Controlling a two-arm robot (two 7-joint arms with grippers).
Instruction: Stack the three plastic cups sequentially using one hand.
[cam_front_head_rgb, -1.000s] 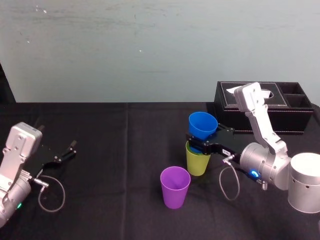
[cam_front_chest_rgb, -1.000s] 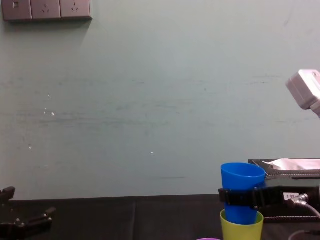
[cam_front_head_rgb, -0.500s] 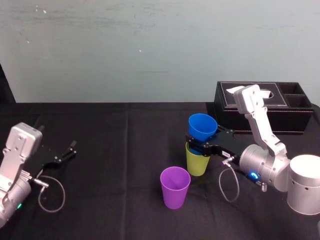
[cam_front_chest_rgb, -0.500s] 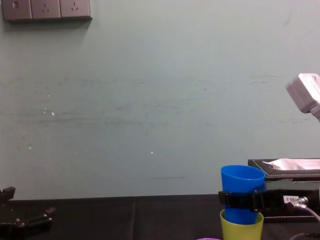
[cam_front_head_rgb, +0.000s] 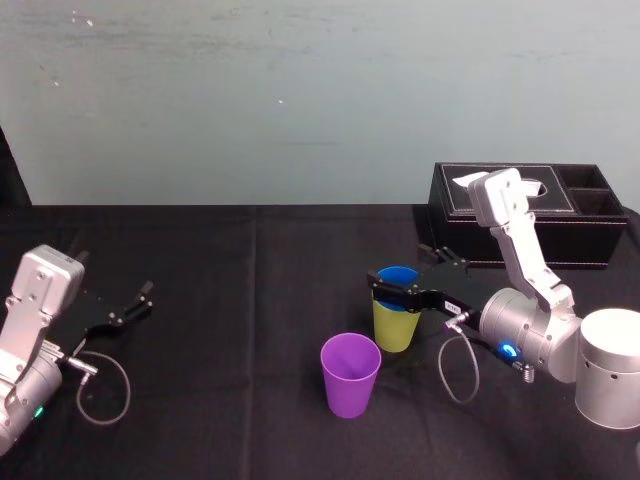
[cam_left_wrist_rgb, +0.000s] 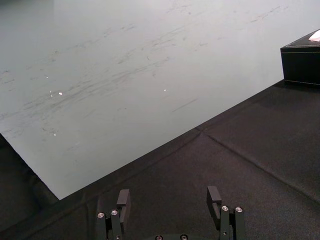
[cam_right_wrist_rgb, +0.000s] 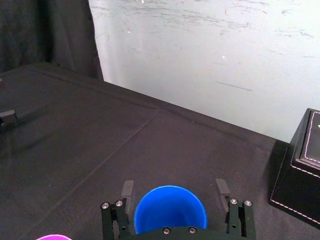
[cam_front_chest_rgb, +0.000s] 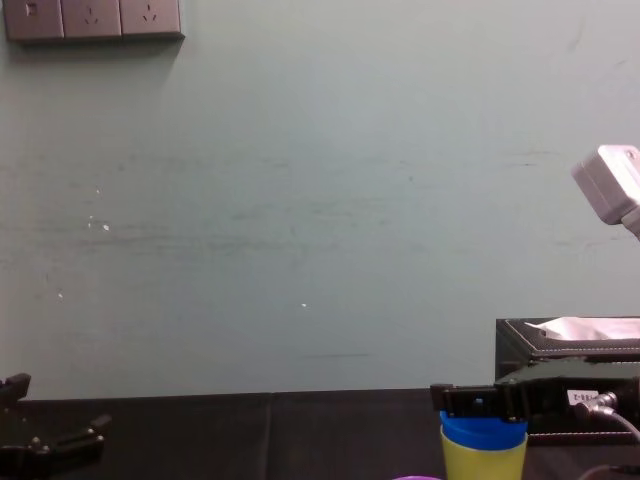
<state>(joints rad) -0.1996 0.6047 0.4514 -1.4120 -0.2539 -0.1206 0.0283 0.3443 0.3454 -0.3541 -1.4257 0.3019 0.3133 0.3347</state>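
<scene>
Blue cup (cam_front_head_rgb: 397, 274) sits nested in yellow-green cup (cam_front_head_rgb: 395, 325), purple cup (cam_front_head_rgb: 350, 375) at its 7 o'clock. Right pincer (cam_right_wrist_rgb: 174, 189) straddles the blue rim, jaws spread, holding nothing; a crooked retreat could snag and topple both. Left pincer (cam_left_wrist_rgb: 167, 197) idles open at 9 o'clock.

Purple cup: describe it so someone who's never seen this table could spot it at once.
On the black table, go from the black tissue box at right rear forward to the yellow-green cup holding the blue cup, which the open right claw straddles; the left claw sits far left. The purple cup stands just front-left of those, alone and empty, the only purple thing.
</scene>
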